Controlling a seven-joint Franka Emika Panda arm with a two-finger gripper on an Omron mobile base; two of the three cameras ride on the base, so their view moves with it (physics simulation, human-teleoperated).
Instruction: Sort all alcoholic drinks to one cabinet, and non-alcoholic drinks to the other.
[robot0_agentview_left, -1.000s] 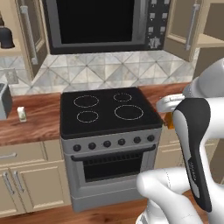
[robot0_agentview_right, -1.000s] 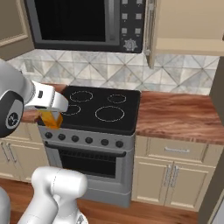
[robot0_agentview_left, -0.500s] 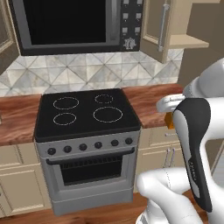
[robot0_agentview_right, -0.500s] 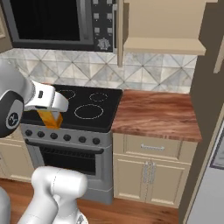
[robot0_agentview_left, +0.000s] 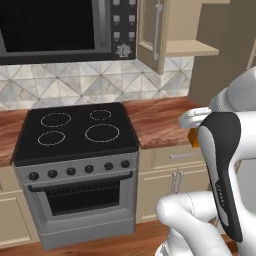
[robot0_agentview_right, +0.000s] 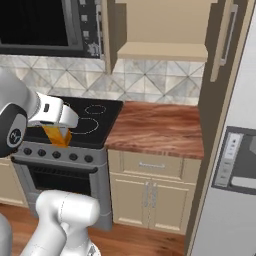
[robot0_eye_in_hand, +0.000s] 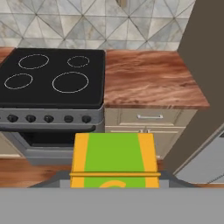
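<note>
My gripper (robot0_agentview_right: 57, 132) is shut on the orange-yellow carton (robot0_agentview_right: 59, 136), a non-alcoholic drink, and holds it in front of the stove's right side. In the hand view the carton (robot0_eye_in_hand: 113, 158) shows its green patch between orange edges, low in the picture and covering the fingertips. From the left base view a corner of the carton (robot0_agentview_left: 193, 138) peeks out beside my forearm. A tan wall cabinet with a pale shelf (robot0_agentview_right: 163, 50) stands open right of the microwave, its door (robot0_agentview_left: 152, 31) with a grey bar handle swung out.
A black stove (robot0_agentview_left: 75, 131) with an oven sits below the microwave (robot0_agentview_left: 55, 27). Brown wooden counter (robot0_agentview_right: 159, 127) runs right of the stove, over tan drawers and doors. A tall tan panel (robot0_agentview_right: 216, 95) and a grey fridge (robot0_agentview_right: 234, 170) close off the right side.
The whole picture has shifted: the base has driven right, so the stove slid left and the open cabinet and fridge came into view. The carton stays in my gripper.
</note>
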